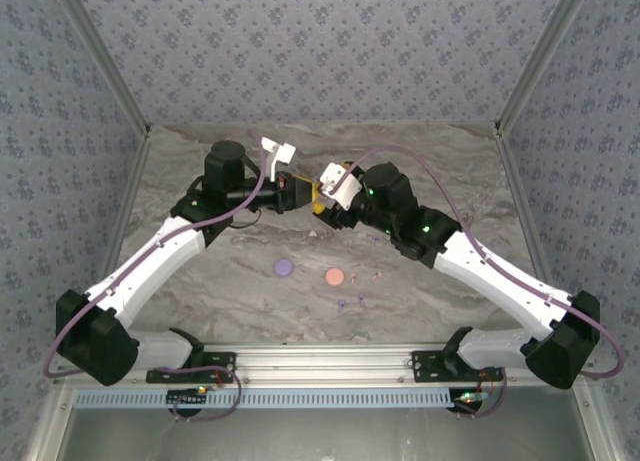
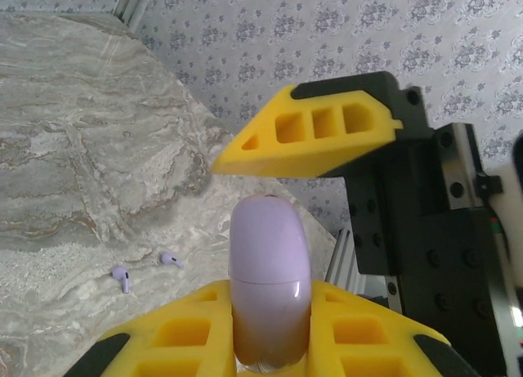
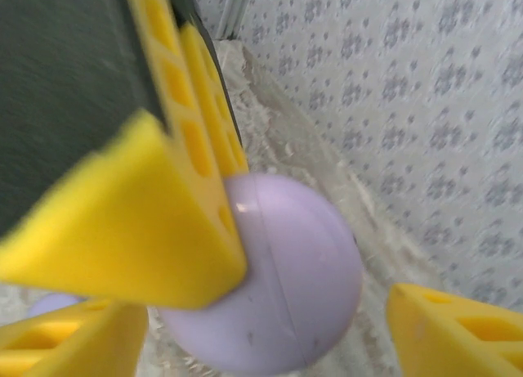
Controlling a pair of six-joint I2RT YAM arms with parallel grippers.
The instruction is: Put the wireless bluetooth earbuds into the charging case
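Gripping lilac charging case [image 2: 270, 246] aloft in closed left gripper [image 2: 270, 307] | right gripper [image 3: 265, 316] spread wide either side of it | lilac earbuds [image 2: 121, 277] on table [image 2: 82, 148] well below both | risk: smooth round shell may slip or twist if the pinch sits off-centre

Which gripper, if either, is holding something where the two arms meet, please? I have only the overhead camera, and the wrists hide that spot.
Observer: The left gripper is shut on a lilac case, which its wrist camera sees edge-on between the yellow fingers.
Operator: Thank you. Is the right gripper gripping it as well?
Observer: No. The right gripper is open, and its wrist camera shows a clear gap between one finger and the case.
Operator: Does the case look open or closed?
Observer: It looks closed. The right wrist camera shows just a thin seam across its round face.
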